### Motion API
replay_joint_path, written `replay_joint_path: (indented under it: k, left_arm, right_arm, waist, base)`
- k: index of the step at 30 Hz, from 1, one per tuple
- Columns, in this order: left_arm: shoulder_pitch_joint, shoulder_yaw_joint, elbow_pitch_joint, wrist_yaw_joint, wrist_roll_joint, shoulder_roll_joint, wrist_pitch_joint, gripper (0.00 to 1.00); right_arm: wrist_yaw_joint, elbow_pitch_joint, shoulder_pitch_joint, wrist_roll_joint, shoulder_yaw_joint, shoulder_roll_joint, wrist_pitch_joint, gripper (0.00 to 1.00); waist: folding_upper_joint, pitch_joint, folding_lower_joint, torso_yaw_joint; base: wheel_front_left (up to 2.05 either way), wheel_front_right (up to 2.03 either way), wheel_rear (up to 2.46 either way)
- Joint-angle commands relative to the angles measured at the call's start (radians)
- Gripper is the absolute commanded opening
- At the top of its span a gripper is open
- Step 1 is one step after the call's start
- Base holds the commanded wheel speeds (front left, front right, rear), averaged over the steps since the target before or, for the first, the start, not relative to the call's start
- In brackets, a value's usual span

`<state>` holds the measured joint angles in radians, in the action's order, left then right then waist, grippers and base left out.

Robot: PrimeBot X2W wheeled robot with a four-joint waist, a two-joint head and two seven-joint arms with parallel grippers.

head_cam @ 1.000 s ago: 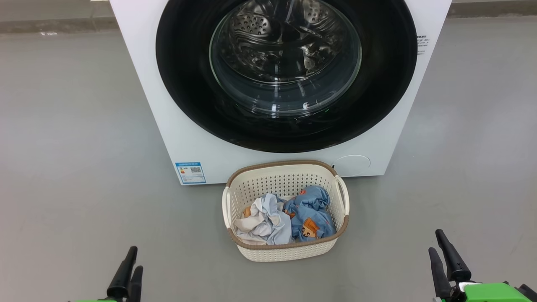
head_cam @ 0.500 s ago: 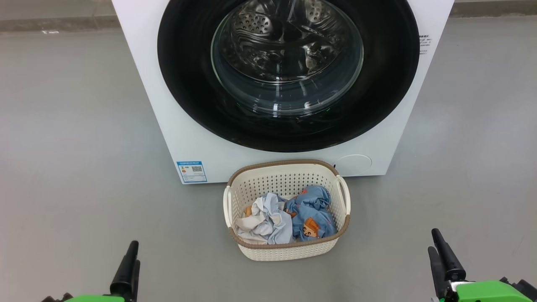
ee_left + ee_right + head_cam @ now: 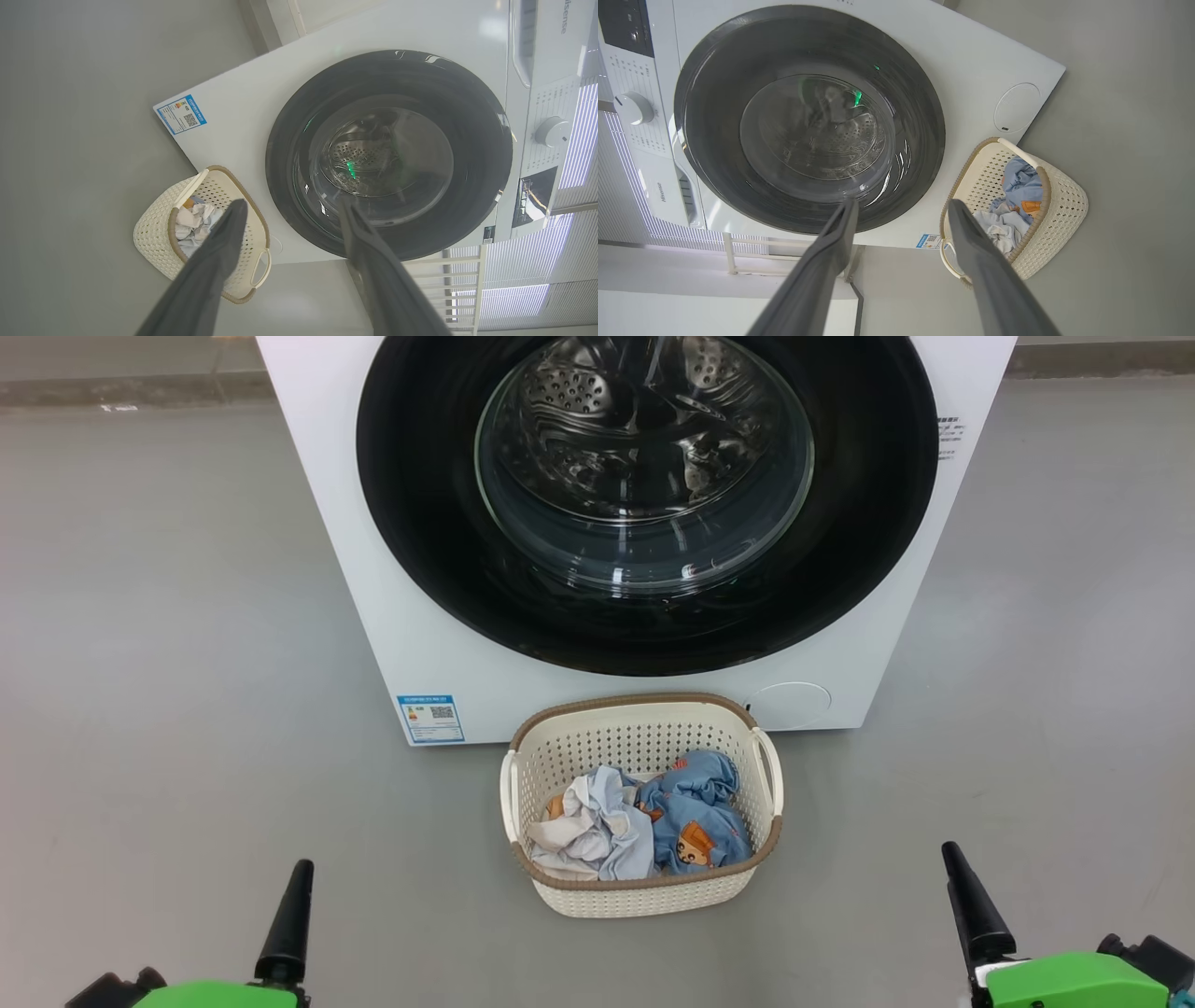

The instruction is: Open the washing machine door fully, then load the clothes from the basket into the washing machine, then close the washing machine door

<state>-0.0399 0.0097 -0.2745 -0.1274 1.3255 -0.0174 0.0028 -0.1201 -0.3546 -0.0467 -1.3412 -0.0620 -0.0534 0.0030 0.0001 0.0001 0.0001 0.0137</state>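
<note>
From the head view I see the washer (image 3: 373,616) with its door (image 3: 644,639) shut. The basket (image 3: 644,699) sits on the floor (image 3: 187,663) just before the washer's front, below the door, and the clothes (image 3: 644,817) lie bunched inside it. The wrist views give me more. The left one shows the left tool (image 3: 292,207) with fingers apart and empty, plus the dial (image 3: 552,131). The right one shows the right tool (image 3: 902,205) likewise spread and empty, and the filter cap (image 3: 1016,107) beside the basket.
</note>
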Motion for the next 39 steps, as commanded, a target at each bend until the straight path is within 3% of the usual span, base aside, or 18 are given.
replay_joint_path:
  k: [1,39]
  left_arm:
    - [-0.024,0.007,0.037,-0.001,-0.037,-0.021,-0.013,1.00]
    - [-0.011,-0.042,0.089,-0.002,-0.503,-0.042,-0.122,1.00]
  right_arm:
    - [-0.003,0.028,-0.050,0.033,0.020,-0.015,-0.015,1.00]
    - [-0.006,0.008,-0.078,0.471,0.102,-0.068,-0.123,1.00]
  waist:
    - [-0.0001,0.000,-0.0001,0.001]
    - [-0.0001,-0.008,-0.0001,0.008]
  base:
    - [0.00,0.00,0.00]
    - [0.00,0.00,0.00]
